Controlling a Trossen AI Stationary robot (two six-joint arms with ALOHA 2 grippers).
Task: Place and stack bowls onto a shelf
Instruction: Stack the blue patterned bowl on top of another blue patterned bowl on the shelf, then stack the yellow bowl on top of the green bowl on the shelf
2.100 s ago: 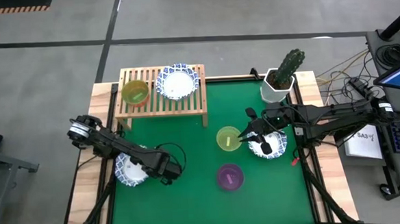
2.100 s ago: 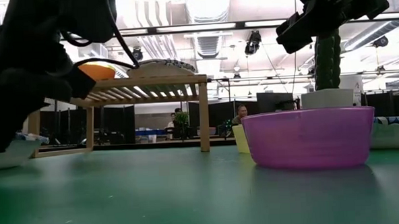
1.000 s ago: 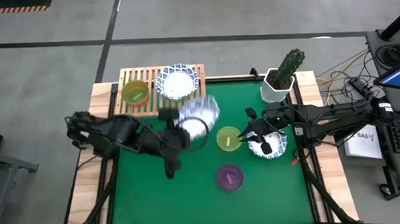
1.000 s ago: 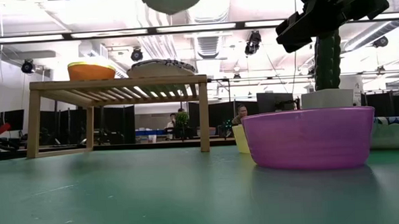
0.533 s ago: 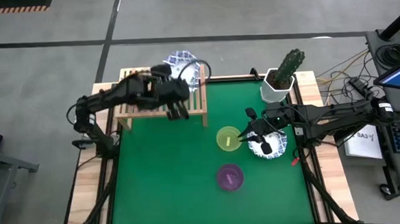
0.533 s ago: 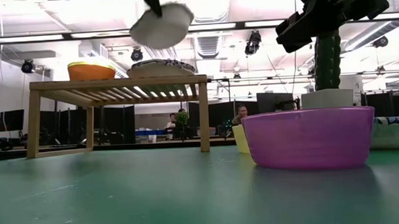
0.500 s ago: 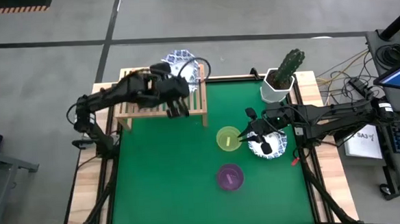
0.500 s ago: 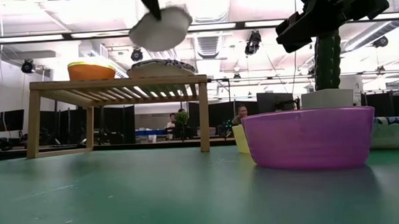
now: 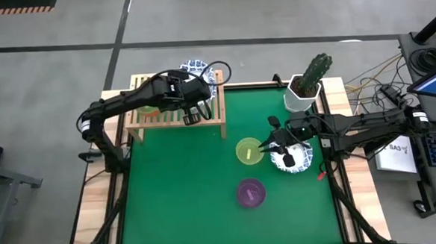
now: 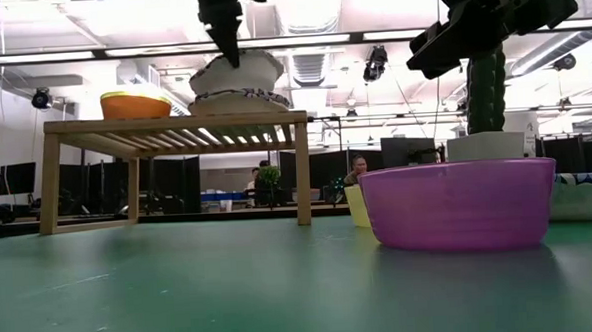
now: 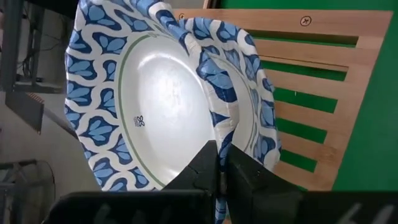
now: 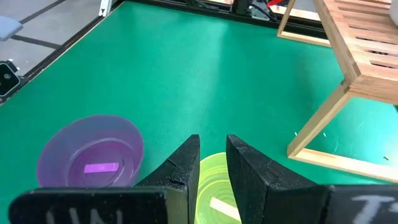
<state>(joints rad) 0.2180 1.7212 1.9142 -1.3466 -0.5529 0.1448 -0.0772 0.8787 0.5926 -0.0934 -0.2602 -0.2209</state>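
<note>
The left gripper (image 11: 217, 163) pinched the patterned bowl (image 11: 155, 106) by its thin rim at frame bottom; it looked light and flexible.

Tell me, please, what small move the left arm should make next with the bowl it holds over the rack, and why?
Probably open the fingers and let go. The left gripper pinches the rim of a patterned bowl that already sits nested in the patterned bowl below on the rack, so it seems seated. The right gripper waits by the lime bowl.
</note>
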